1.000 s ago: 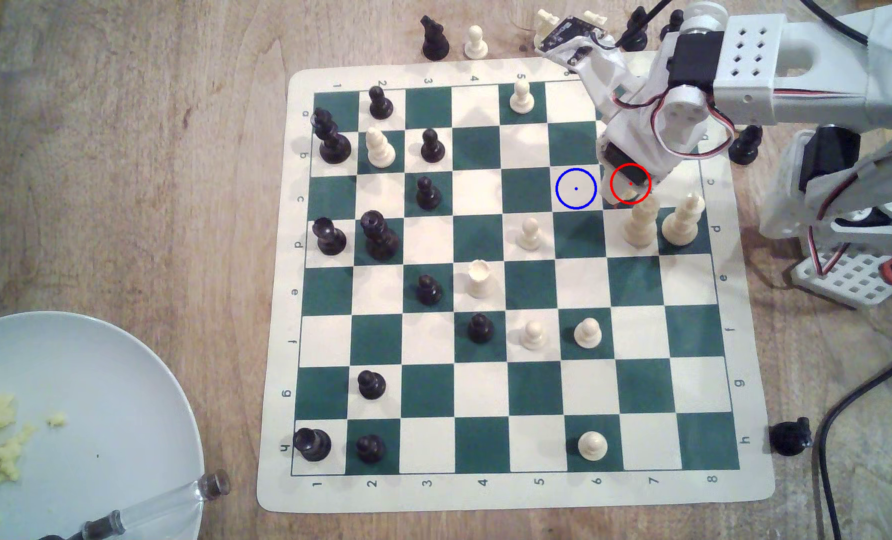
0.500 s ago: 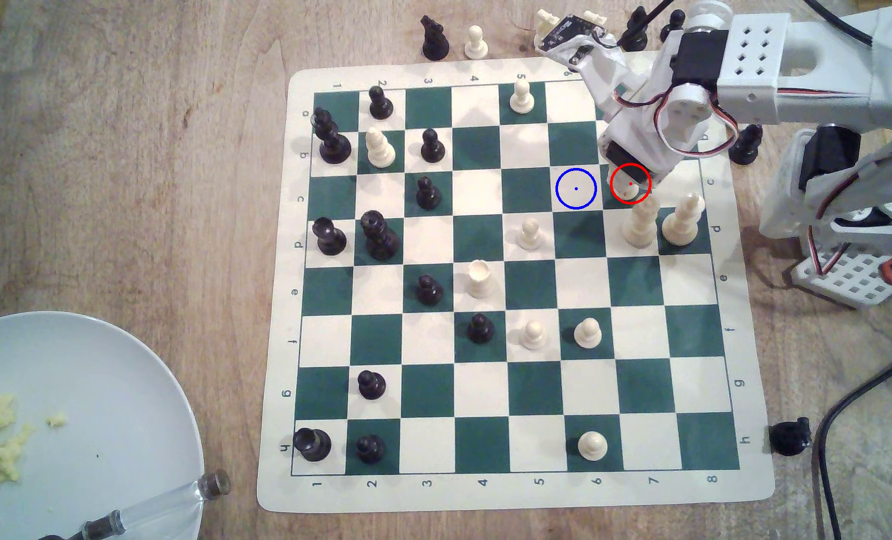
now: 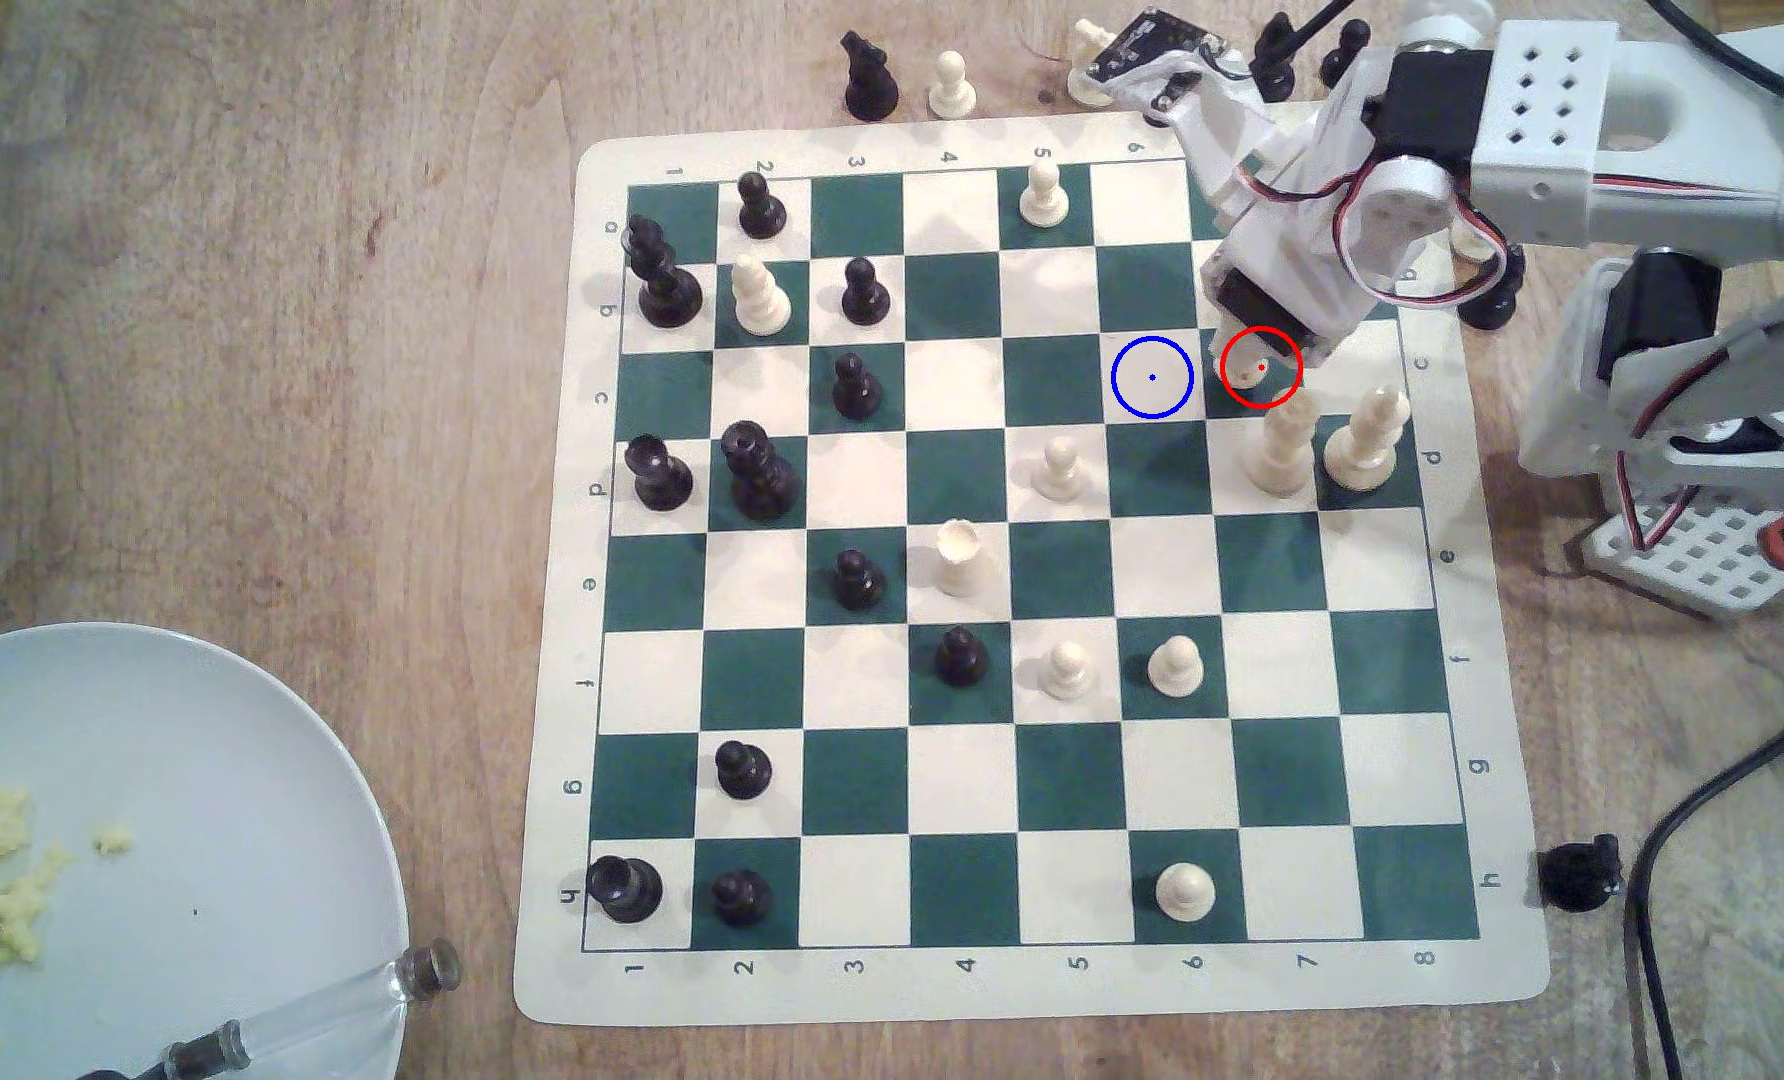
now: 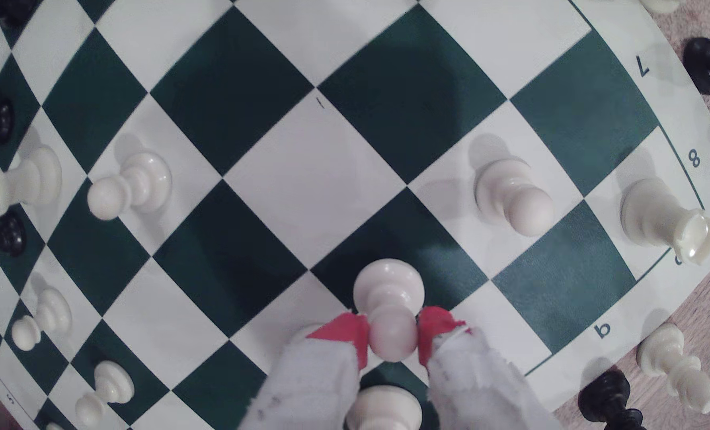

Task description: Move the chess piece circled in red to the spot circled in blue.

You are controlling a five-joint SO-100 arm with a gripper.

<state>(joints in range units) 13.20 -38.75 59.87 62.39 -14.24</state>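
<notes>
In the wrist view we are seeing the end effector [image 4: 393, 335] clenching its red-tipped fingers [image 4: 347, 330] on the ball head of the cream pawn [image 4: 388, 304], one tip touching each side. The pawn's base is showing just past the fingertips, over a dark green square. In the exterior view the wrist is covering most of this pawn [image 3: 1247, 376]; we are making out only a pale part inside the red ring, and the grip is hidden there. The blue-ringed square [image 3: 1152, 377] is lying just beside the end effector, to the exterior view's left, on the board [image 3: 971, 992].
</notes>
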